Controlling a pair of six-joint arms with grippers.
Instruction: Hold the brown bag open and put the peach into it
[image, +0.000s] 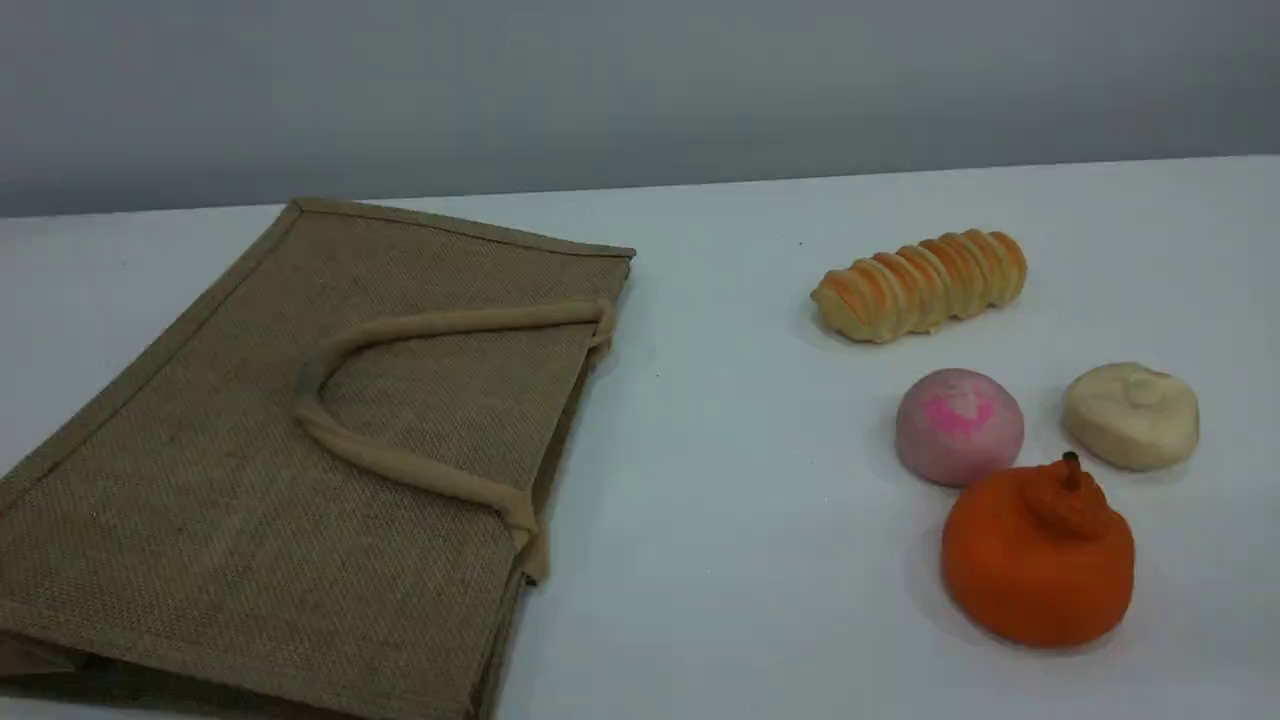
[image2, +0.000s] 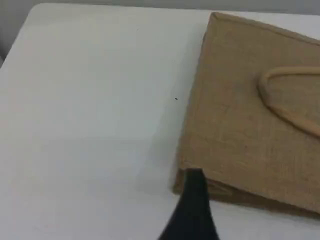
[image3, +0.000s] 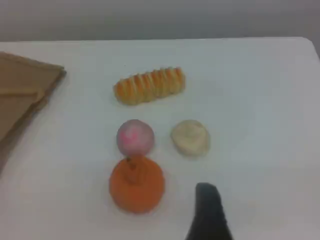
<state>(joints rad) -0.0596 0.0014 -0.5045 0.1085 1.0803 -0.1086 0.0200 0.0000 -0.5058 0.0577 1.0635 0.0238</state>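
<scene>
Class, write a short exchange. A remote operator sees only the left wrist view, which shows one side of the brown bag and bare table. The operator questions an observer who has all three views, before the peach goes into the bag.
Operator: I can't see the peach. Where is it?
Observer: The peach sits on the table, well to the right of the brown bag and not touching it.
Operator: Is anything crowding it?
Observer: Yes. An orange fruit sits close against its near side, a cream bun lies to its right, and a ridged bread roll lies behind it.
</scene>
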